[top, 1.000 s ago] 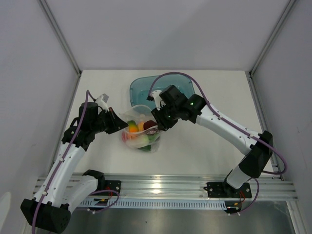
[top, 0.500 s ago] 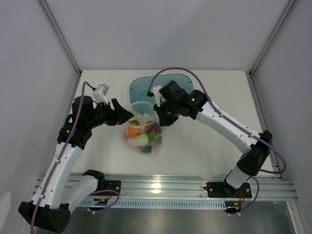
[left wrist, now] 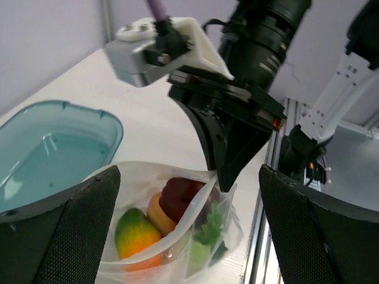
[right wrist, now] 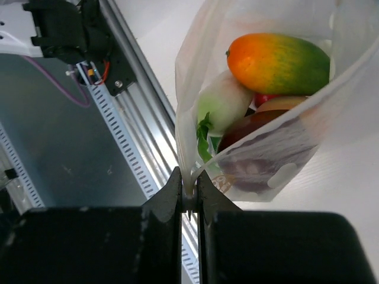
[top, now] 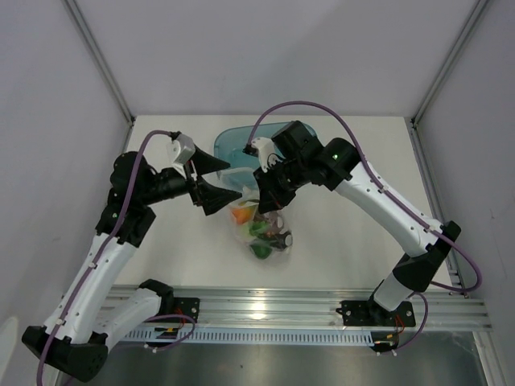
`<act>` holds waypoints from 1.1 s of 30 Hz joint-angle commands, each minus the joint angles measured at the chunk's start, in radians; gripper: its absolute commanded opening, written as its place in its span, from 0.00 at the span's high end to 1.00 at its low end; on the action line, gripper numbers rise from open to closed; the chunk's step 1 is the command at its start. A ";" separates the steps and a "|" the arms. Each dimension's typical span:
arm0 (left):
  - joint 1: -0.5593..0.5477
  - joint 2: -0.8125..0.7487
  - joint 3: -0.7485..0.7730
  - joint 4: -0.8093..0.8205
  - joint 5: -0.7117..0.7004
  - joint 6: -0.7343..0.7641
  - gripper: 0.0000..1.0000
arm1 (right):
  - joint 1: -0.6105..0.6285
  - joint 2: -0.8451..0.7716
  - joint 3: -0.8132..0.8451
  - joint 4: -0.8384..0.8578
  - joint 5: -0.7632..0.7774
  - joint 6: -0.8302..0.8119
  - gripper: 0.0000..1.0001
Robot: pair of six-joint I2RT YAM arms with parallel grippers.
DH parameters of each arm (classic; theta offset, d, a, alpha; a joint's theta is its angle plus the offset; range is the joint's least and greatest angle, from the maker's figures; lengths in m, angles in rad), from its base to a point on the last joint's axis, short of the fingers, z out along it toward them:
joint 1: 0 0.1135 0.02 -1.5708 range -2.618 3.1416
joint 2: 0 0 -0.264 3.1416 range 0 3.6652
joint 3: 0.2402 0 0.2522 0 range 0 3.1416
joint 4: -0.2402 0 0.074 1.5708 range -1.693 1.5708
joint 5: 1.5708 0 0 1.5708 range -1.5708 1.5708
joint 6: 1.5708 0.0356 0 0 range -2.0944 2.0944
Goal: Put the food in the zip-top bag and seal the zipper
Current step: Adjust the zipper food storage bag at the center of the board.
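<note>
Since a second earlier the left gripper [top: 236, 179] had let go of the zip-top bag [top: 269, 233] and swung up and towards the teal tub [left wrist: 53, 151], and the bag had shifted to the right across the table [top: 346, 233]; the left gripper's jaws stood spread as wide as they go and held nothing, one finger on each side of the bag in the left wrist view without touching it; the right gripper [right wrist: 189, 192] was closed tight on a pinch of clear plastic at the bag's top edge, so the bag hung from that corner, though whether its bottom rested on the table could not be told; the food [left wrist: 177, 198] lay inside the bag; an orange-green piece [right wrist: 278, 59] sat beside a pale white-green oblong [right wrist: 225, 106], with a dark purple piece [right wrist: 266, 142] next to them and a leafy green one [left wrist: 208, 228] against the plastic; the mouth gaped open in a curve in the left wrist view, and the zipper [left wrist: 148, 164] along it was hard to pick out; the bag hung just in front of the tub, near the middle of the table.
</note>
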 commanded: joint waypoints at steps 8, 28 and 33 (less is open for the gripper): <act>-0.112 -0.008 -0.103 0.213 0.161 0.230 0.01 | -0.009 -0.031 0.065 -0.100 -0.143 -0.003 1.00; -0.212 0.179 -0.204 0.321 0.282 0.326 0.00 | -0.024 -0.050 0.021 -0.084 -0.190 0.014 1.00; -0.212 0.219 -0.172 0.223 0.259 0.355 0.02 | -0.035 -0.062 -0.002 -0.077 -0.202 0.005 1.00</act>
